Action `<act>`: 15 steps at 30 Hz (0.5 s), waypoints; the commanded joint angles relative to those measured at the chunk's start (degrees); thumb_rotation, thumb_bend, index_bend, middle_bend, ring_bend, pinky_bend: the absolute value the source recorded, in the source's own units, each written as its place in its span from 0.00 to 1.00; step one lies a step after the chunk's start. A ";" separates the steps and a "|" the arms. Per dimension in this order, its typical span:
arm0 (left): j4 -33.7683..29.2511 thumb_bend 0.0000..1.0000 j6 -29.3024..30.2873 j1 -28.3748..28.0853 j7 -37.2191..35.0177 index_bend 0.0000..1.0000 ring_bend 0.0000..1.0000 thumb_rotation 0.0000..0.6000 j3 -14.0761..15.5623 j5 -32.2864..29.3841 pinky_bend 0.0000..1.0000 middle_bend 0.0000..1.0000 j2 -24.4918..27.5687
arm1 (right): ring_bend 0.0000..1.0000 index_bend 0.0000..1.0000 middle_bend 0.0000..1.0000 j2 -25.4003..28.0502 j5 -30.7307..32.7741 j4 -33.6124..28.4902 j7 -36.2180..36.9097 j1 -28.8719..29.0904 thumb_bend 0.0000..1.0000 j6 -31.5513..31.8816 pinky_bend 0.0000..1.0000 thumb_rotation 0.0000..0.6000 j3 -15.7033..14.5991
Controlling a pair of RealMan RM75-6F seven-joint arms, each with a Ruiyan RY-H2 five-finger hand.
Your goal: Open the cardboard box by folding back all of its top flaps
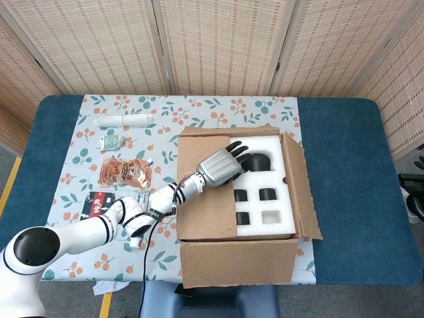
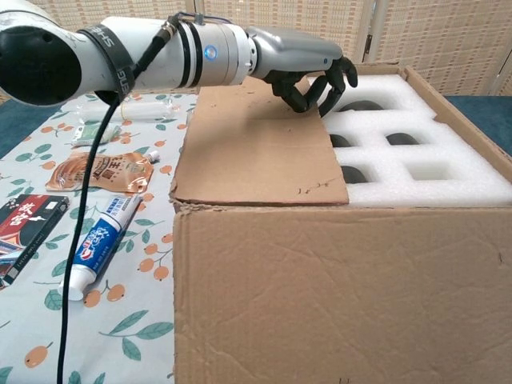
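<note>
The cardboard box (image 1: pixel 238 262) (image 2: pixel 336 296) stands at the table's front middle, with white foam (image 1: pixel 255 209) (image 2: pixel 448 180) showing in its right half. Its left flap (image 1: pixel 202 209) (image 2: pixel 256 144) lies flat over the top. Its right flap (image 1: pixel 299 185) stands folded outward. My left hand (image 1: pixel 222 165) (image 2: pixel 308 76) hovers over the left flap's free edge near the back, with its dark fingers curved down at that edge and over the foam, gripping nothing. Neither view shows my right hand.
Left of the box, on the floral cloth (image 1: pixel 66 152), lie a toothpaste tube (image 2: pixel 100 244), an orange pouch (image 1: pixel 124 172) (image 2: pixel 100 170), a red-black packet (image 1: pixel 96 202) (image 2: pixel 28 220), a small green packet (image 1: pixel 111 141) and a clear wrapped roll (image 1: pixel 126 119). My left arm crosses above them.
</note>
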 commanded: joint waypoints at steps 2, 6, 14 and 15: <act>-0.14 1.00 0.16 0.01 0.60 0.64 0.00 1.00 0.11 -0.19 0.00 0.16 0.15 | 0.00 0.04 0.00 0.15 -0.04 -0.24 -0.02 0.00 0.58 -0.05 0.00 0.57 -0.09; -0.93 1.00 1.12 0.13 1.29 0.65 0.00 1.00 -0.20 -0.29 0.00 0.16 0.71 | 0.00 0.04 0.00 0.55 0.05 -0.76 -0.13 -0.12 0.58 0.03 0.00 0.57 -0.13; -3.59 1.00 2.33 1.17 3.63 0.69 0.00 1.00 0.00 -1.19 0.00 0.16 2.59 | 0.00 0.04 0.00 0.80 -0.18 -1.67 -0.49 -0.02 0.58 -0.11 0.00 0.57 -0.31; -3.91 1.00 2.46 1.26 3.91 0.69 0.00 1.00 -0.02 -1.31 0.00 0.16 2.81 | 0.00 0.04 0.00 0.80 -0.23 -1.76 -0.52 0.05 0.58 -0.21 0.00 0.57 -0.34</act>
